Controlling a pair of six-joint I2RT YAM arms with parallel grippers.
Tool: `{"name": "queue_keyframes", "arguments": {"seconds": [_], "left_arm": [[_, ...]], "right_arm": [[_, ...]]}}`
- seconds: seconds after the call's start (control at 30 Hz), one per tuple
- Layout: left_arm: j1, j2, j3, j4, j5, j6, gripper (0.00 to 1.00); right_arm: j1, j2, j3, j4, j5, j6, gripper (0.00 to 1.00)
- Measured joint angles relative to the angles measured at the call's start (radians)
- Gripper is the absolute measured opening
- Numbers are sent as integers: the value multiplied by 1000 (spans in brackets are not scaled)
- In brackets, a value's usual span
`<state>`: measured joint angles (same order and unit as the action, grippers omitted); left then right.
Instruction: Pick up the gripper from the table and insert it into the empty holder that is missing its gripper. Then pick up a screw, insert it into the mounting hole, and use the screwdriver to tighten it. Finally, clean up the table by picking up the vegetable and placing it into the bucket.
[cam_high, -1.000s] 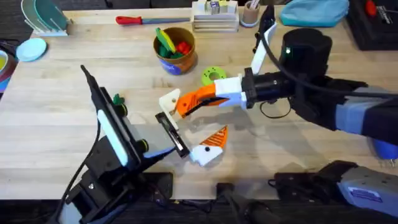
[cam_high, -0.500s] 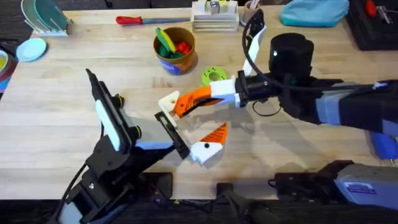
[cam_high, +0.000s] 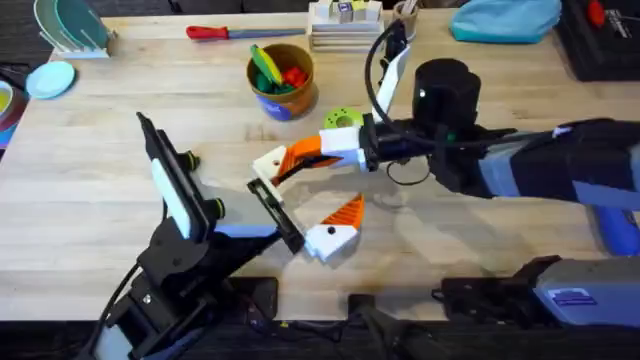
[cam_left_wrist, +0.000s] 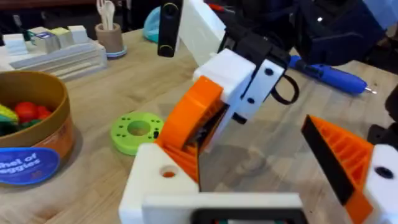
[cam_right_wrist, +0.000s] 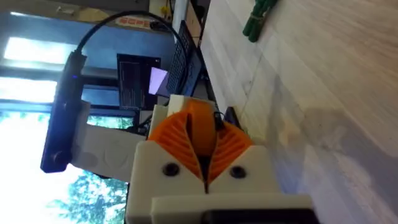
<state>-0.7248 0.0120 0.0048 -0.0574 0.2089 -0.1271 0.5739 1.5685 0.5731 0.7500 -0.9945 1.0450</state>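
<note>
- The left gripper (cam_high: 268, 172) has 1 white-and-orange finger; the holder (cam_high: 277, 215), a black bar, runs diagonally from it toward the far edge. Whether it is open, I cannot tell.
- The gripper (cam_high: 335, 232) is in the right gripper's grasp at the far end of the holder, its orange tip pointing up-right.
- The right gripper (cam_high: 293, 161) has its 2 orange pads closed on the loose gripper, pointing left.

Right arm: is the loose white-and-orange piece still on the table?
No. The right claw holds the piece at the holder, with bare table beside it and nothing lying on top.
</note>
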Motion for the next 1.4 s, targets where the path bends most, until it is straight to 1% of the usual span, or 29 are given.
{"name": "queue_keyframes", "arguments": {"seconds": [0.23,0.37,0.5,0.73,0.9,1.2,1.3,1.4], "left_arm": [[9,0,0,-1,-37,-2,993],[9,0,0,-2,-39,-2,993],[5,0,0,-2,-34,-1,993],[-4,0,0,0,-14,15,993],[-4,0,0,3,-10,22,994],[-4,0,0,9,-2,30,992],[-4,0,0,8,-2,33,993],[-4,0,0,8,1,33,993]], "right_arm": [[16,29,34,-2,15,2,6],[14,29,34,-2,11,2,6],[-1,31,34,-4,-24,2,22],[-29,38,34,-12,-84,2,244],[-36,42,34,-18,-100,2,356],[-58,42,34,-18,-112,2,523],[-61,42,34,18,-114,3,602],[-65,42,34,77,-115,9,719]]}}
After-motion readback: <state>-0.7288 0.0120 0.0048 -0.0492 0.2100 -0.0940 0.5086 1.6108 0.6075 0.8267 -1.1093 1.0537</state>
